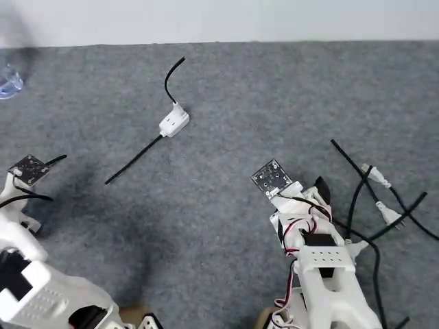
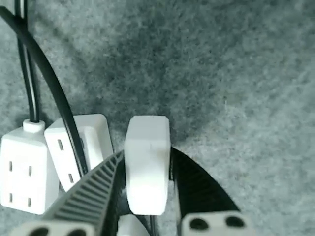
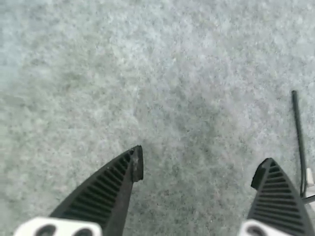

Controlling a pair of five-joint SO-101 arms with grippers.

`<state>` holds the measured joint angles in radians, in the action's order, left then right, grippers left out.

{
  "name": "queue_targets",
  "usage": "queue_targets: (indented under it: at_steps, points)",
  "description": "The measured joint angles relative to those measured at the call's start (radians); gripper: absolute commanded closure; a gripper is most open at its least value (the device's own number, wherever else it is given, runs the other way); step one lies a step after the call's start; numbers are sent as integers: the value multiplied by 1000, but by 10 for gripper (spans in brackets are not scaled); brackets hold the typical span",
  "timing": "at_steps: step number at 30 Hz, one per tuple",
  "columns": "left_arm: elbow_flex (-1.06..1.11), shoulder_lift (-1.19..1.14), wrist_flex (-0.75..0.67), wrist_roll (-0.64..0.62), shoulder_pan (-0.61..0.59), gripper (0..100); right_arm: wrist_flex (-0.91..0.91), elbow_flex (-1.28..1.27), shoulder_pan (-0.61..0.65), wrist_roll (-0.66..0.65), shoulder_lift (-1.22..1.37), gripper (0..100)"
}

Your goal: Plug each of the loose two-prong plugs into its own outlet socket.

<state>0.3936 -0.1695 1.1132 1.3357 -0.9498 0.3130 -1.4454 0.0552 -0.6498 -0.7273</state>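
Note:
My left gripper (image 2: 145,155) is shut on a white socket block (image 2: 146,182), one finger on each long side, just above the grey carpet. Beside it lie two more white outlet sockets (image 2: 81,147) (image 2: 24,169) with black cords (image 2: 47,73). My right gripper (image 3: 202,160) hangs open over bare carpet with nothing between its fingers. In the high view another white outlet socket (image 1: 173,123) lies at centre left on a black cord. Two loose white two-prong plugs (image 1: 375,175) (image 1: 389,216) lie at the right among black cords, beside the right arm (image 1: 322,264).
Grey carpet (image 1: 226,89) covers the table up to a pale wall at the back. A clear bluish object (image 1: 8,82) sits at the far left edge. The left arm (image 1: 31,281) stands at the front left. A black cord (image 3: 298,142) runs beside my right gripper.

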Motion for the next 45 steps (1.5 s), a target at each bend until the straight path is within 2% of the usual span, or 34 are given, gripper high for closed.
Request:
queue_targets:
  at_steps: [5, 8, 13, 17, 19, 22, 25, 30, 37, 45]
  points:
    - [0, 14, 18, 0, 31, 987, 0, 0, 0, 0, 0, 648]
    - [0, 110, 147, 0, 100, 987, 0, 0, 0, 0, 0, 648]
    - [2, 387, 374, -5, 322, 987, 0, 0, 0, 0, 0, 648]
    - [101, 628, 399, -109, 572, 987, 0, 0, -20, 2, 0, 648]
    - [198, 741, 345, -204, 721, 987, 0, 0, -41, 2, 0, 648]
    - [370, 888, 192, -388, 939, 987, 0, 0, -71, 2, 0, 648]
    - [526, 991, 2, -562, 1085, 987, 0, 0, -95, 23, 0, 648]
    - [703, 1033, -267, -733, 1168, 987, 0, 17, -172, 114, 0, 648]
    - [973, 1033, -660, -824, 1284, 987, 0, 29, -186, 143, -3, 648]
    - [1054, 1033, -715, -835, 1393, 985, 0, 29, -184, 143, -3, 648]
